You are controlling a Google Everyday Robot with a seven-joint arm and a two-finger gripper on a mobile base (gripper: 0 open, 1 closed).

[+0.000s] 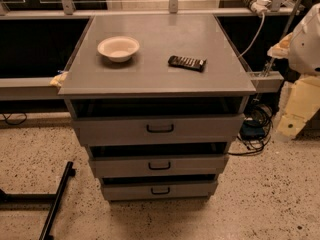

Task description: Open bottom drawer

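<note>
Though pincer in view; bottom drawer [125,191] untouched

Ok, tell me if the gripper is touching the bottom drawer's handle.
Apart. The camera view shows the gripper at the right edge beside the cabinet top, far from the bottom drawer and its handle near the floor.

Seen from above and in front, the grey cabinet [160,39] faces the lone camera almost squarely. The lens tilts steeply down and stands near enough that the cabinet fills the middle of the view, its top toward 12 o'clock and the bottom drawer [160,190] toward 6 o'clock. Speckled floor [250,204] shows at 5 and 7 o'clock, while the robot's pale gripper [296,106] hangs at the 3 o'clock edge, apart from the cabinet.
</note>
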